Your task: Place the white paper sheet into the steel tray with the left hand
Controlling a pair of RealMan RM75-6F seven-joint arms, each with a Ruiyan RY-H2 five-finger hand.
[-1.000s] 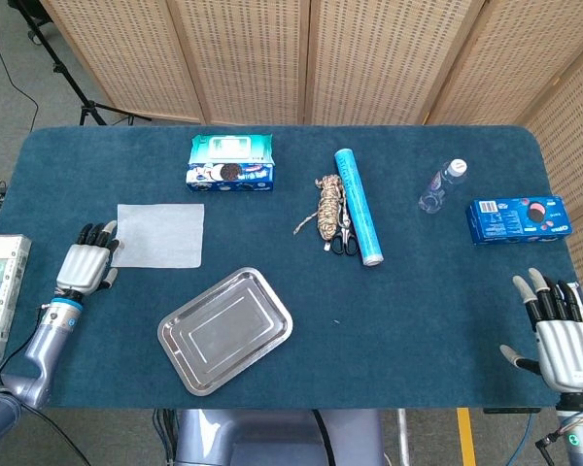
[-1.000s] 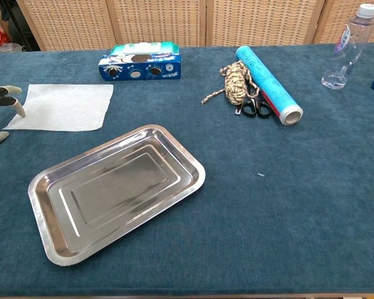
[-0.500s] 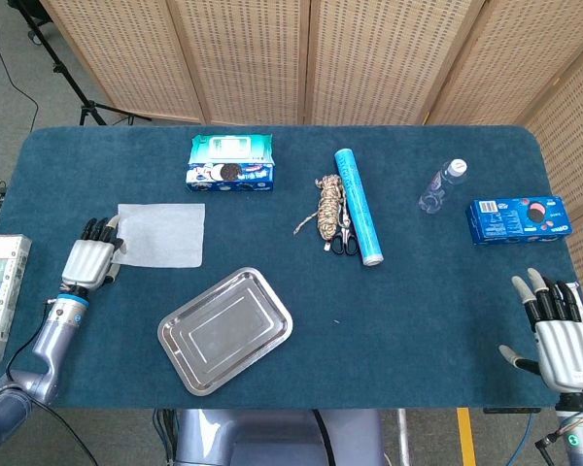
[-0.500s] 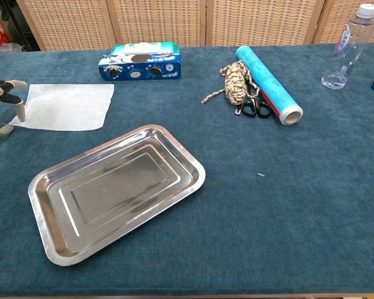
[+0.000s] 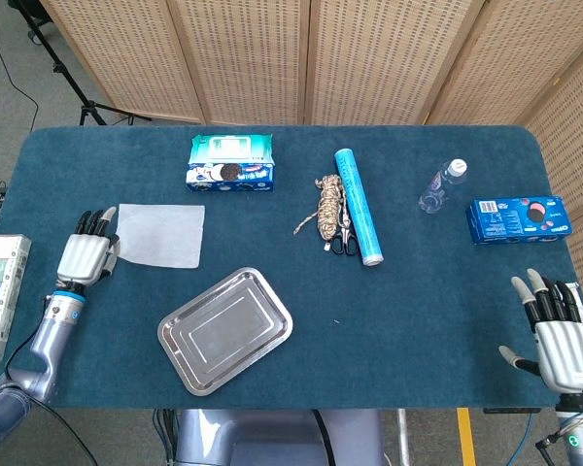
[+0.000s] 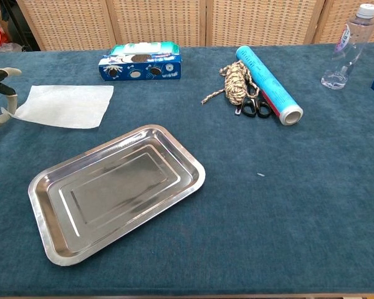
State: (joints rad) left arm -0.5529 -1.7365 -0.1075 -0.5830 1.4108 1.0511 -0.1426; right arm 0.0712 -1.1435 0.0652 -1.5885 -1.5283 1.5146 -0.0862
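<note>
The white paper sheet lies on the blue cloth at the left, its near-left corner raised a little. My left hand is at that corner and pinches it between thumb and a finger; only its fingertips show in the chest view. The steel tray sits empty and skewed, nearer the front edge and to the right of the sheet. My right hand hovers over the front right corner with fingers spread and nothing in it.
At the back stand a cookie box, a rope bundle with scissors, a blue roll, a water bottle and a blue box. A white device hangs off the left edge.
My left hand has slid back toward the sheet's near-left corner and taken hold of it. That corner has lifted and the sheet's edge has shifted slightly. The right hand has not moved.
</note>
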